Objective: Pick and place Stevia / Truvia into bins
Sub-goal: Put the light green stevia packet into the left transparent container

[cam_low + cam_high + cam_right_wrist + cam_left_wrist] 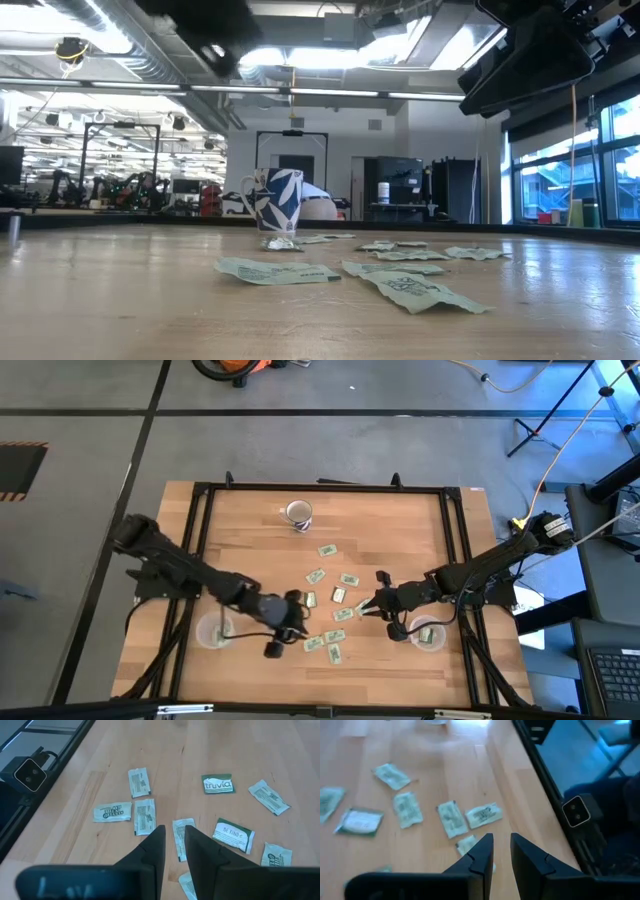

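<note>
Hovered over scattered packets [323,603] on the bench [400,530], left pincer [501,851] and right pincer [173,845] both narrowly parted and empty, probably lining up picks for the cups [427,634].

The light wooden table [250,550] lies bare along its far left and far right stretches. A white ceramic mug [297,513] stands alone near the far edge. Small green-and-white paper packets [340,595] litter the middle. Two clear plastic cups [214,631] flank them near the front, just inside the black metal frame [195,530].
</note>
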### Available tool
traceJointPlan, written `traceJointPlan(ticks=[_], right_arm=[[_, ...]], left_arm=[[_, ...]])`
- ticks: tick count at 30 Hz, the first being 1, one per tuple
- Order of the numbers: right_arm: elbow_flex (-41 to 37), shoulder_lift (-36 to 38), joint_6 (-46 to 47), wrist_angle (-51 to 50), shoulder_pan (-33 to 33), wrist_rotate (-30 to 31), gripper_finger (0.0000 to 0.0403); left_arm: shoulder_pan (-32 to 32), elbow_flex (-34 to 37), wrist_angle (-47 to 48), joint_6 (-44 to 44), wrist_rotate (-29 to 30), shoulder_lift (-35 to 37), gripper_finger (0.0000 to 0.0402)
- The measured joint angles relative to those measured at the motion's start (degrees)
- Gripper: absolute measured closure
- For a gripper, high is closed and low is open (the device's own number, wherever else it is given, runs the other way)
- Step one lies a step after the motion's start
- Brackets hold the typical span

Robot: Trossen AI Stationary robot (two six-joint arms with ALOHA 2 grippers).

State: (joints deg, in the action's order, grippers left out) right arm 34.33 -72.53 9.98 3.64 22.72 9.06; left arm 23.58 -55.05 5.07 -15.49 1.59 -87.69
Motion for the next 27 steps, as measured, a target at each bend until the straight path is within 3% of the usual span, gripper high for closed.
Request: traceJointPlan(ticks=[3, 11, 27], right_arm=[[0.0, 0.0, 0.0, 0.0, 0.0, 0.0, 0.0327], [0.0, 0.0, 0.0, 0.0, 0.0, 0.0, 0.0327], [0.0, 0.0, -0.2, -0.1, 0.0, 0.0, 0.0327]], left_arm=[[-2.0, 0.0, -2.8, 2.3, -3.3, -4.4, 0.034], [-3.6, 0.0, -9.3, 9.7, -4.2, -13.9, 0.034], [-3.4, 0.0, -16.6, 10.3, -2.1, -22.3, 0.034]])
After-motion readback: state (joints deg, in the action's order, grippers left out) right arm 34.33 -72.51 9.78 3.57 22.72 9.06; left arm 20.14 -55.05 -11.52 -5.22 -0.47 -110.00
